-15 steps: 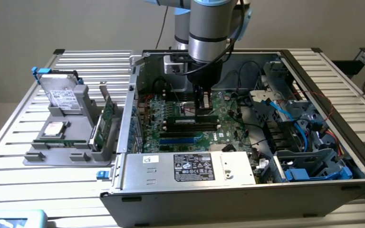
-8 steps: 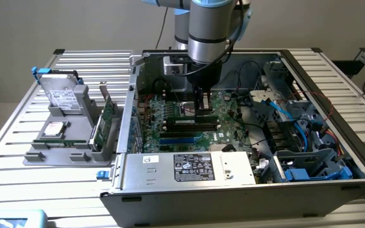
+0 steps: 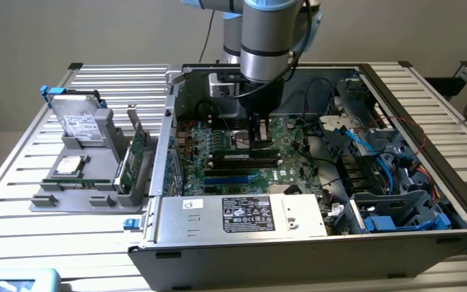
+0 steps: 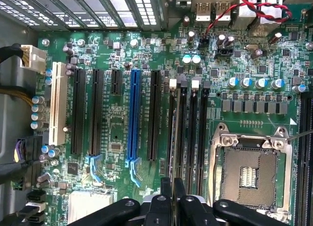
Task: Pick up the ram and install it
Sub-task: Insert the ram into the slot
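Observation:
My gripper [image 3: 258,145] hangs straight down inside the open computer case [image 3: 396,91], over the motherboard's memory slots [image 4: 192,133]. The ram [image 3: 245,156] lies right under the fingertips as a long narrow stick with a pale label, standing on its edge along a slot beside the other black slots. In the wrist view the gripper [image 4: 172,201] has both black fingers [image 4: 165,199] pressed close together, with only a thin edge between them, in line with the nearest memory slot. The stick's seating in the slot is hidden by the fingers.
The grey power supply [image 3: 242,213] fills the case's near side, and drive cages with blue cables [image 3: 388,164] fill the exterior view's right. A grey holder [image 3: 87,182] left of the case carries a hard drive [image 3: 79,118] and green cards [image 3: 138,143]. The bare CPU socket [image 4: 249,172] lies beside the slots.

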Controlling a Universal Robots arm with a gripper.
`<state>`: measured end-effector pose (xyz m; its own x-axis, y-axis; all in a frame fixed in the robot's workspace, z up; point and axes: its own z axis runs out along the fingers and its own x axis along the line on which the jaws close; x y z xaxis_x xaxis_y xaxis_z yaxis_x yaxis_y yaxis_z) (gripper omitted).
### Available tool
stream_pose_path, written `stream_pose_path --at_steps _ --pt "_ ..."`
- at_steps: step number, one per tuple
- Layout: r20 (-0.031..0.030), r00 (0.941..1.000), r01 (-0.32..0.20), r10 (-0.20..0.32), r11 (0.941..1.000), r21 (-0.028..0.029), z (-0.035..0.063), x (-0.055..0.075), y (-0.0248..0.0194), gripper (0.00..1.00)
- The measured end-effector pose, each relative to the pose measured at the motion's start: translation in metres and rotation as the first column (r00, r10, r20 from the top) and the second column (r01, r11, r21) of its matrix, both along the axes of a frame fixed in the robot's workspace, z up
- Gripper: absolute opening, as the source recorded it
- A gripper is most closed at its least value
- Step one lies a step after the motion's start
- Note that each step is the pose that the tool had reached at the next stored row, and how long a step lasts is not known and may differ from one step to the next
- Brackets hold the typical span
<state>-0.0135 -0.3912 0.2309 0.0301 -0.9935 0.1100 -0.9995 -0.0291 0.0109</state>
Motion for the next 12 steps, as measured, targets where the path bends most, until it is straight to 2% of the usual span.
stream_pose_path --at_steps 9,12 --pt "0.0 1.0 -0.004 0.004 1.0 -0.0003 -0.0012 0.0001 -0.0005 0.14" --pt "0.002 0.9999 -0.012 0.012 0.9999 -0.0003 -0.0022 -0.0001 -0.0003 0.14"
